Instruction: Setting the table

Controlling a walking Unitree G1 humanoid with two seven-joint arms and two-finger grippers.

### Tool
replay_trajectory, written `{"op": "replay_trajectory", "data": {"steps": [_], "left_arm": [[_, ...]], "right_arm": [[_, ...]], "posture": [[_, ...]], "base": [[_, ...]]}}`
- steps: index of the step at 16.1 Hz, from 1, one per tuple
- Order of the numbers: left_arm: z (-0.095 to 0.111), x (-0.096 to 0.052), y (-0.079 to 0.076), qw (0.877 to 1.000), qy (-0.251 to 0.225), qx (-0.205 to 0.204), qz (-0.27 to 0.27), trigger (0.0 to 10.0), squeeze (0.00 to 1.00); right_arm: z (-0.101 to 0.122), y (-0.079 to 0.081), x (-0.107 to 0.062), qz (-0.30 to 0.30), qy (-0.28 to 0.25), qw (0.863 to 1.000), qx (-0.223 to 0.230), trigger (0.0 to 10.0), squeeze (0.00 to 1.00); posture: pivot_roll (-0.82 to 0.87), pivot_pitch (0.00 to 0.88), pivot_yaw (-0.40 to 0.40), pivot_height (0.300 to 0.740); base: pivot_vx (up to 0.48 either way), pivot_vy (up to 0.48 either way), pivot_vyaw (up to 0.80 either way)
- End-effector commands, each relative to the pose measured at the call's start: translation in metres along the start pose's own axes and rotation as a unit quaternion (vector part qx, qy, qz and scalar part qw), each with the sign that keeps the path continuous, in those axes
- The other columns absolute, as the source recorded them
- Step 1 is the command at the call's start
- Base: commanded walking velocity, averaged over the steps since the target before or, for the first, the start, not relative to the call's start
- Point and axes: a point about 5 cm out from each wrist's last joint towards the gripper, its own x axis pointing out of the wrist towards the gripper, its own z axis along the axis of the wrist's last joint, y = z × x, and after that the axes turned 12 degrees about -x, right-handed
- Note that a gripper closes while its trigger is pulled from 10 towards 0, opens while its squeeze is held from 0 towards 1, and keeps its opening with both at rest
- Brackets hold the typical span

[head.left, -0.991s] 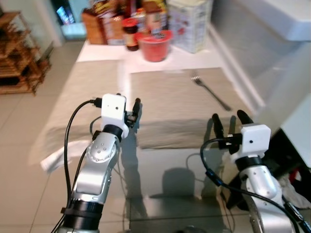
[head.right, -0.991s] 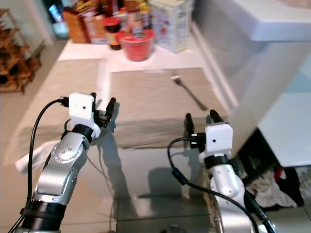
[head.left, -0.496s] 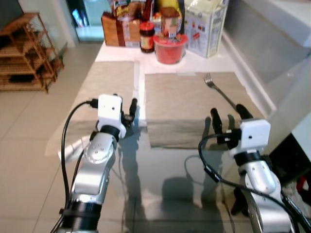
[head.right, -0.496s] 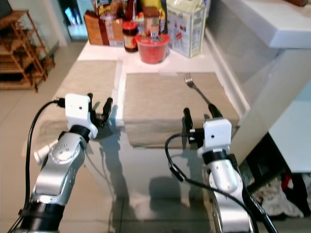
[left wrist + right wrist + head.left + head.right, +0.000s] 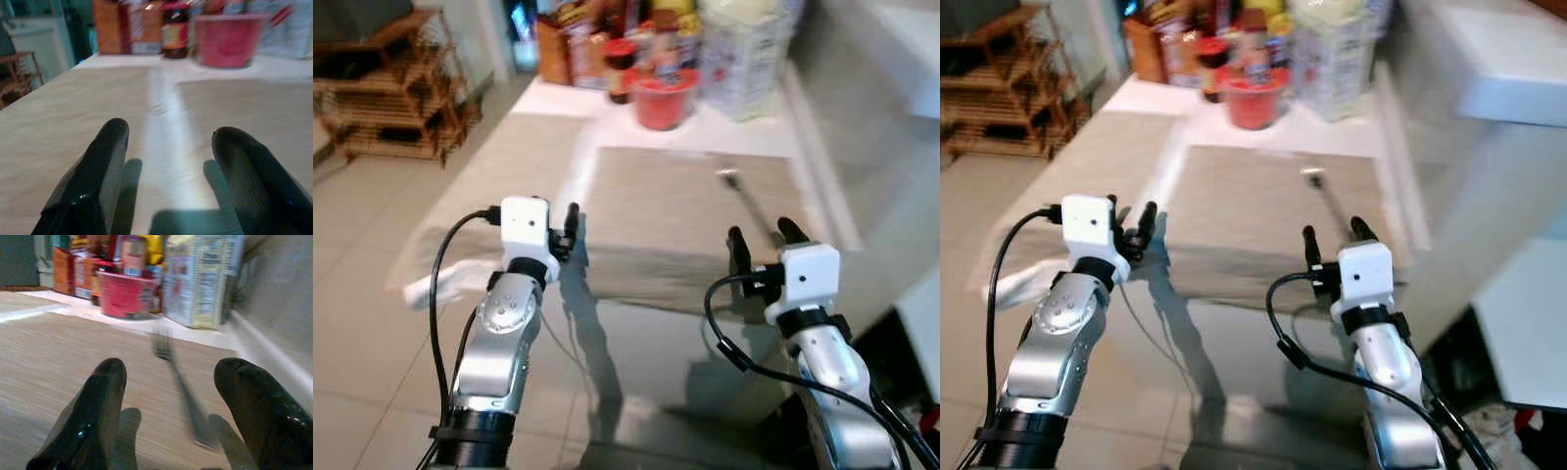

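Observation:
A silver fork lies on the right beige placemat, toward its right side. A second beige placemat lies to its left. My left gripper hovers open and empty over the near edge, at the gap between the two mats. Its wrist view shows its black fingers spread above the mats. My right gripper is open and empty at the near right corner of the right mat. In the right wrist view the fork lies just ahead, between the fingers' line and apart from them.
A red tub, jars, a brown box and a white carton crowd the table's far end. A wooden rack stands on the floor at left. A white counter rises at right. A white cloth lies by the table's left edge.
The whole picture has shifted and blurred, so the camera has moved. Both grippers keep the same open pose at the mats' near edge. The fork has not moved.

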Motion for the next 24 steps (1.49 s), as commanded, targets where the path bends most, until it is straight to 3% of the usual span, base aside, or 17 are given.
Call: {"op": "replay_trajectory", "data": {"steps": [1,7,10,19,24], "left_arm": [[-0.003,-0.001,-0.005,1.000,0.006,0.000,-0.003,10.0,0.00],[-0.002,0.000,-0.004,1.000,0.001,0.007,0.002,10.0,0.00],[-0.002,0.002,-0.005,1.000,0.003,0.002,0.002,10.0,0.00],[0.001,0.003,-0.009,1.000,-0.006,0.005,-0.005,10.0,0.00],[0.001,0.003,-0.010,1.000,-0.005,0.001,-0.006,10.0,0.00]], "right_arm": [[-0.002,-0.002,-0.001,0.000,0.007,1.000,0.000,10.0,0.00],[-0.003,0.001,-0.001,0.012,0.008,1.000,0.003,10.0,0.00],[0.001,0.000,0.008,0.016,0.001,1.000,0.010,10.0,0.00],[0.003,-0.001,0.035,0.027,-0.010,1.000,0.006,10.0,0.00],[0.006,0.002,0.042,0.036,-0.014,0.999,0.018,10.0,0.00]], "posture": [[-0.06,0.019,0.030,0.740],[-0.06,0.018,0.029,0.740],[-0.06,0.012,0.031,0.740],[-0.05,0.011,0.032,0.740],[-0.05,0.022,0.033,0.740]], "base": [[0.000,0.000,0.00],[0.000,0.000,0.00],[0.000,0.000,0.00],[0.460,0.000,0.00],[0.000,0.000,0.00]]}}
